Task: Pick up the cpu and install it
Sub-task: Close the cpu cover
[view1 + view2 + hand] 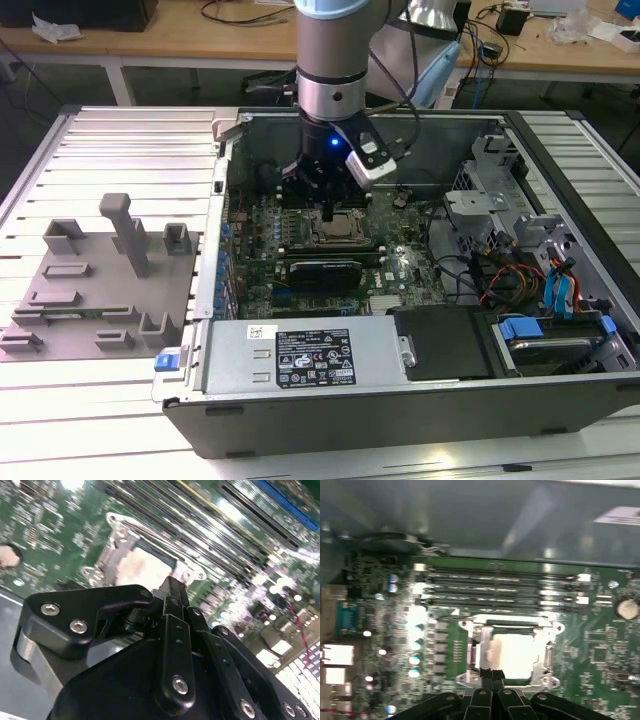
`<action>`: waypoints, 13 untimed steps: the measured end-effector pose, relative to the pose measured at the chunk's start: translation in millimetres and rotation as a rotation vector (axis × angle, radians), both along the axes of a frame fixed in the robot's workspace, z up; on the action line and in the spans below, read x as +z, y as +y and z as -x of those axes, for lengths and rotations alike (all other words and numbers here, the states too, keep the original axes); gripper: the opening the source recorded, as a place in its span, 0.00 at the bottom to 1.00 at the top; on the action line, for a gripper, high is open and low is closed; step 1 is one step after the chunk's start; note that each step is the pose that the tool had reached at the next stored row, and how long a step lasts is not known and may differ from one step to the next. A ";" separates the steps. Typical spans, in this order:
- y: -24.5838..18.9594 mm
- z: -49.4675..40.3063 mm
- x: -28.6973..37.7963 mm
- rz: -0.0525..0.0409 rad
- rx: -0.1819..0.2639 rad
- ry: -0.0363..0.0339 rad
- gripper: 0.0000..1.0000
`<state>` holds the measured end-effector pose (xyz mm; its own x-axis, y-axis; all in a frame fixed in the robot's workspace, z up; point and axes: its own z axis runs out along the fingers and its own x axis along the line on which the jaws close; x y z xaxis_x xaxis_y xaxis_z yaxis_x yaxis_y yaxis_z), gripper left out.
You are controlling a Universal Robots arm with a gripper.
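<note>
In the first wrist view the cpu (512, 655) lies flat inside the socket frame (470, 626). The pincer (493, 673) is at its edge, tips closed together and holding nothing. The exterior view adds the open case (400, 420), with the power supply (300, 355) near its front wall. A grey jig (90, 290) lies on the surface at the exterior view's left.

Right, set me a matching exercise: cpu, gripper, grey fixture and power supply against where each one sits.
Things:
1 cpu
2 gripper
3 grey fixture
4 power supply

Places:
A on the slatted table, at the exterior view's left of the case
B along the case wall nearest the exterior camera
C inside the socket frame
D at the socket frame's edge

Pairs: 1-C, 2-D, 3-A, 4-B
</note>
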<state>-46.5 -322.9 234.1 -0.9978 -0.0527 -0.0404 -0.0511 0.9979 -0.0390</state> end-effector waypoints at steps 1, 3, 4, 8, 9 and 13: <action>0.0 -4.0 0.0 0.0001 0.000 0.0003 0.11; 0.0 -13.8 0.0 0.0000 0.000 0.0006 0.11; 0.0 -16.6 0.0 0.0001 0.000 0.0007 0.11; 0.0 -18.1 1.7 0.0001 0.000 0.0007 0.11; 0.0 -18.2 3.5 0.0000 0.000 0.0007 0.11; 0.1 -18.2 7.8 -0.0001 0.000 0.0006 0.11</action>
<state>-28.4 -322.8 241.9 -0.9978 -0.0527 -0.0398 -0.0512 0.9979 -0.0389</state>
